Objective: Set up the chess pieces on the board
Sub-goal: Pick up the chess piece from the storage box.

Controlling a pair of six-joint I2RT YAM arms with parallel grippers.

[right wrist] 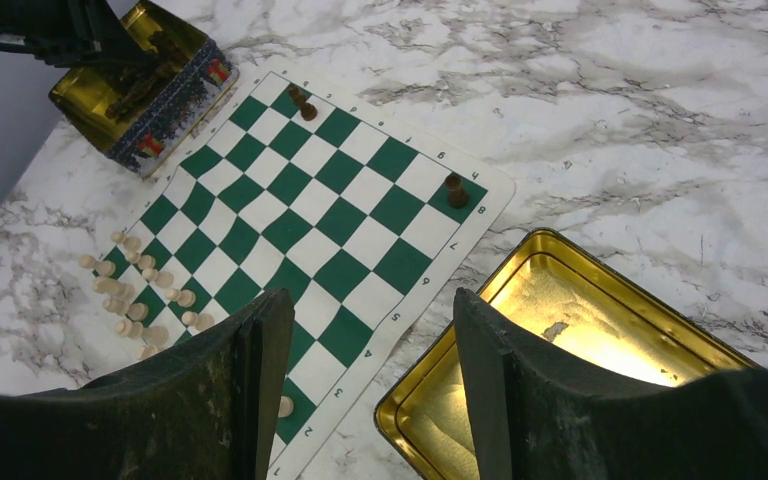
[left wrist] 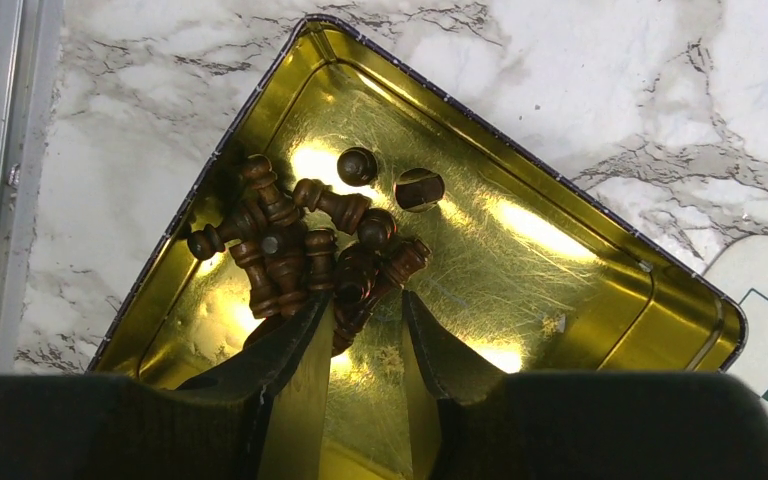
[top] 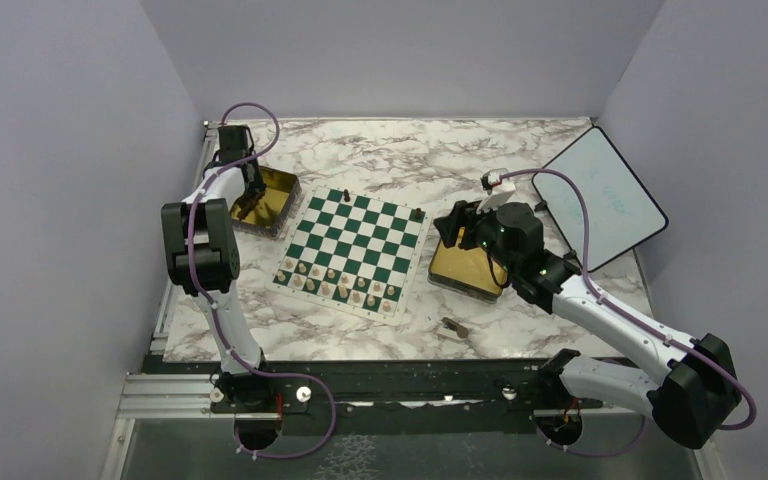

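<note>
Pale pieces (top: 345, 287) lined the board (top: 355, 235); only two dark pieces (top: 418, 214) stood. Left pincer (left wrist: 362, 300) sat half-closed at the dark heap's (left wrist: 290, 240) near edge, grip unclear; right pincer (right wrist: 370, 305) gaped empty.

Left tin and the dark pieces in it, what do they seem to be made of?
The tin looks like thin sheet metal, gold and glossy inside: it throws bright glare and shows fine scratches. The dark pieces look like turned wood, stained brown with a slight sheen. Their ringed, lathe-like shapes suggest it, though moulded plastic cannot be ruled out.
</note>
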